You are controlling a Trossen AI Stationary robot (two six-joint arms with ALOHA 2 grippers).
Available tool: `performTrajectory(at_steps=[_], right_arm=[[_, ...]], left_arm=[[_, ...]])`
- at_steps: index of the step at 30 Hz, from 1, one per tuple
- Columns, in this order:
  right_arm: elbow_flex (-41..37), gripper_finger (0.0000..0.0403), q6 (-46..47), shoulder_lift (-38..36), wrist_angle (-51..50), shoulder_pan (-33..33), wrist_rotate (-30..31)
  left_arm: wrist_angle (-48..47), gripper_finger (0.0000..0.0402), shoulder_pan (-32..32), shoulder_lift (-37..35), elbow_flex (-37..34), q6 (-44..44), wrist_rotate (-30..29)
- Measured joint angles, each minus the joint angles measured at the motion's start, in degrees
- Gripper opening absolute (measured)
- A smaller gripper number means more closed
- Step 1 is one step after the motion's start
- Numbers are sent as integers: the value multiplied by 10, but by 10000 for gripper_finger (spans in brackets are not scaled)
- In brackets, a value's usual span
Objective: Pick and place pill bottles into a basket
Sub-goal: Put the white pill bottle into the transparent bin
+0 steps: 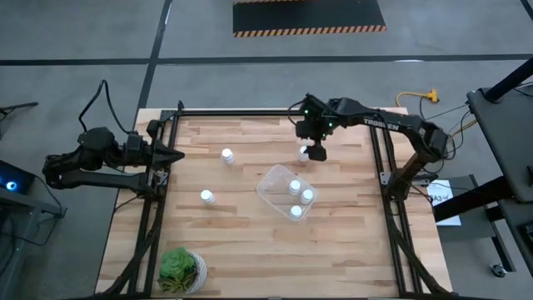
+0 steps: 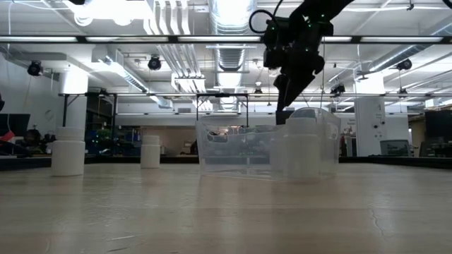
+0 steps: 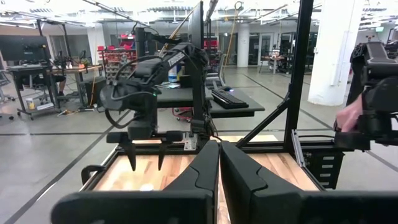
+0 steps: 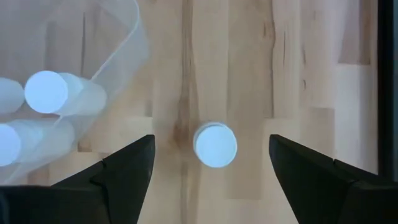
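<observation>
High view: my right gripper (image 1: 316, 152) hangs over a pill bottle (image 1: 303, 153) standing on the table (image 1: 250, 250) just off the basket's (image 1: 271, 185) far corner. Three bottles sit inside the basket (image 1: 295, 187) (image 1: 307, 196) (image 1: 296, 212). Two more stand apart from the basket on its left-arm side (image 1: 226, 155) (image 1: 206, 197). My left gripper (image 1: 175, 155) waits at the table edge, well away from the basket. A potted plant (image 1: 179, 268) sits at the near corner.

Low view: right gripper (image 2: 284, 113) is raised behind the basket (image 2: 233, 152); two loose bottles (image 2: 68, 149) (image 2: 150, 151) stand off to one side of it. A bottle (image 2: 305, 144) shows through the basket's wall.

Left wrist view: my left fingers (image 3: 205, 168) are pressed together, holding nothing. The right gripper (image 3: 147, 149) shows farther off, fingers apart.

Right wrist view: here too the gap is clear. My right fingers (image 4: 127, 165) are spread wide, the loose bottle's cap (image 4: 215, 145) between them, untouched, beside the basket's rounded corner (image 4: 127, 43).
</observation>
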Motion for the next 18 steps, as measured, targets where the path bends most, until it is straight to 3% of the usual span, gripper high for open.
performTrajectory(at_steps=[18], right_arm=[[-25,298,2,39,55,-8,-6]], left_arm=[[0,0,0,0,0,0,0]])
